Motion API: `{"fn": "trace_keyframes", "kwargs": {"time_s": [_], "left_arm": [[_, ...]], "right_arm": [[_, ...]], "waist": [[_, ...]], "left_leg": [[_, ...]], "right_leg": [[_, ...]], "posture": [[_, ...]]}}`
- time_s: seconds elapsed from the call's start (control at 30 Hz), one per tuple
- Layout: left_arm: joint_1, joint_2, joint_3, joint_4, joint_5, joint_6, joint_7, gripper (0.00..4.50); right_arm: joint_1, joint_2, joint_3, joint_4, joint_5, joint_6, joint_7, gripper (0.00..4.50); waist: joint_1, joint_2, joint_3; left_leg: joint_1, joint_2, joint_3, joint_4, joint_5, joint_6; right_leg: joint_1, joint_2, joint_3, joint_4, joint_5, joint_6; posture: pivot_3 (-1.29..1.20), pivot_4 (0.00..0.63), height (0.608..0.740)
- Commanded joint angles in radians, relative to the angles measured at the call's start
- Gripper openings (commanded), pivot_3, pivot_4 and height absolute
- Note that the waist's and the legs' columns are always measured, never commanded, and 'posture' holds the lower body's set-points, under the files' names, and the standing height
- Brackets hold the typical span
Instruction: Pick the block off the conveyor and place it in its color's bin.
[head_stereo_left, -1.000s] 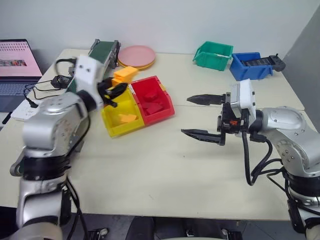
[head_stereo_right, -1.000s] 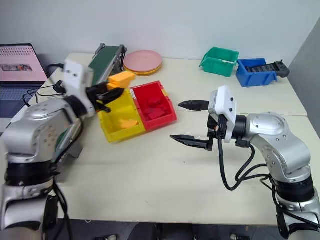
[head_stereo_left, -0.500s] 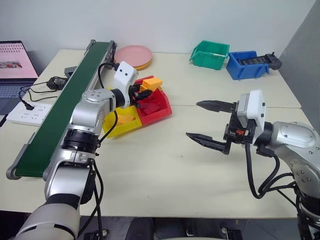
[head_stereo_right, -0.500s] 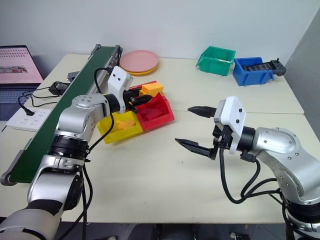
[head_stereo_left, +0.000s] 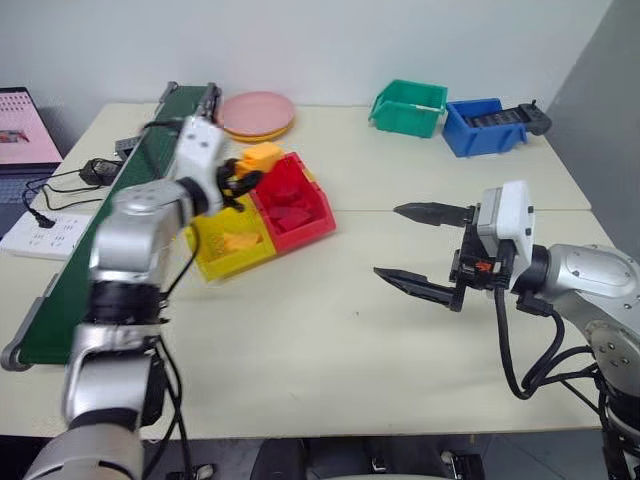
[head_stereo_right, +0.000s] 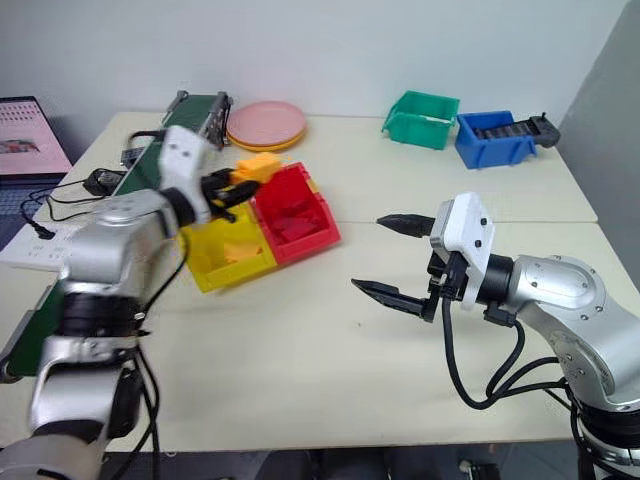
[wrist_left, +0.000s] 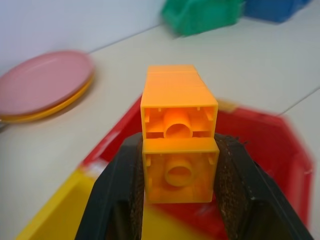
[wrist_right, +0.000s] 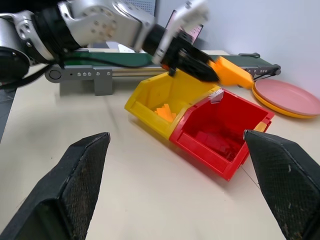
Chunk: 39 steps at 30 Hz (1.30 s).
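Two grippers: one loaded, one idle.
Change – left gripper (head_stereo_left: 238, 180): half a second ago it held its load over the red bin (head_stereo_left: 298, 210); now it has swung back toward the robot's left and hangs at the seam between the red bin and the yellow bin (head_stereo_left: 212, 256), above their far rims.
Change – right gripper (head_stereo_left: 418, 249): barely shifted, hovering over bare table (head_stereo_left: 330, 340) with its two black fingers spread wide and nothing between them.
Meaning for the task: the block (wrist_left: 179, 160) is off the conveyor (head_stereo_left: 70, 290) and nearly over its colour's bin – I judge the carry almost done, with a little more travel over the yellow interior needed before letting go, since a drop from here could land in the red.
Block – hold: clamped tight between the left fingers (wrist_left: 239, 175), studs pointing away, hollow underside toward the wrist camera.
Block – shape: chunky yellow-orange moulded plastic, smooth and glossy, with round tube sockets inside square walls.
Finger pads: matt black, with a coarse, grainy gripping face.
Bins: rigid bright plastic, open tops, sloped walls; a flatter yellow-orange piece (head_stereo_left: 237, 240) already lies in the yellow one.
Conveyor: dark green matt belt between grey metal rails.
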Motion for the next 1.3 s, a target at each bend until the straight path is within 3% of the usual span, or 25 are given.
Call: {"fn": "trace_keyframes", "kwargs": {"time_s": [0.03,0.2,0.6,0.63,0.97,1.2,1.3], "left_arm": [[0.096,0.06,0.094,-0.195,-0.032,0.121,0.027,1.51],[0.196,0.088,0.131,-0.299,-0.044,0.199,0.046,1.51],[0.23,0.067,0.137,-0.329,-0.049,0.219,0.096,1.51],[0.232,0.066,0.139,-0.326,-0.049,0.215,0.097,2.21],[0.216,0.056,0.151,-0.324,-0.083,0.209,0.097,4.07],[0.336,0.105,0.209,-0.476,-0.097,0.185,0.074,4.07],[0.426,0.096,0.301,-0.534,-0.123,0.154,0.064,4.07]], "right_arm": [[-0.03,-0.002,0.009,0.014,0.01,-0.037,0.031,4.5],[-0.066,0.005,0.045,0.067,-0.007,-0.07,0.069,4.5],[-0.117,0.025,0.099,0.136,-0.029,-0.121,0.115,4.5],[-0.119,0.025,0.1,0.138,-0.03,-0.122,0.117,4.5],[-0.139,0.035,0.112,0.163,-0.047,-0.127,0.134,4.5],[-0.137,0.029,0.123,0.195,-0.07,-0.154,0.153,4.5],[-0.118,0.028,0.111,0.228,-0.09,-0.174,0.156,4.5]], "waist": [[0.003,0.0,0.0],[0.014,0.0,0.0],[0.014,0.0,0.0],[0.014,0.0,0.0],[0.014,0.0,0.0],[0.011,0.0,0.0],[0.006,0.0,0.0]], "left_leg": [[0.0,0.0,0.0,0.0,0.0,0.0],[0.002,-0.001,-0.001,0.001,0.0,0.0],[0.002,-0.001,0.0,0.001,0.0,0.0],[0.002,-0.001,0.0,0.001,0.0,0.0],[0.002,-0.001,0.0,0.001,0.0,0.0],[0.002,-0.001,0.0,0.001,0.0,0.0],[0.002,-0.001,0.001,0.0,0.0,0.0]], "right_leg": [[0.0,0.0,0.0,0.0,0.0,0.0],[0.003,-0.001,-0.001,0.0,0.0,0.0],[0.003,0.0,0.0,0.0,0.0,0.0],[0.003,0.0,0.0,0.0,0.0,0.0],[0.003,0.0,0.0,0.0,0.0,0.0],[0.002,-0.001,0.0,0.0,0.0,0.0],[0.002,-0.001,0.001,-0.001,0.0,0.0]], "posture": [[0.0,0.15,0.74],[0.0,0.15,0.74],[0.0,0.15,0.74],[0.0,0.15,0.74],[0.0,0.15,0.74],[0.0,0.15,0.74],[0.0,0.15,0.74]]}}
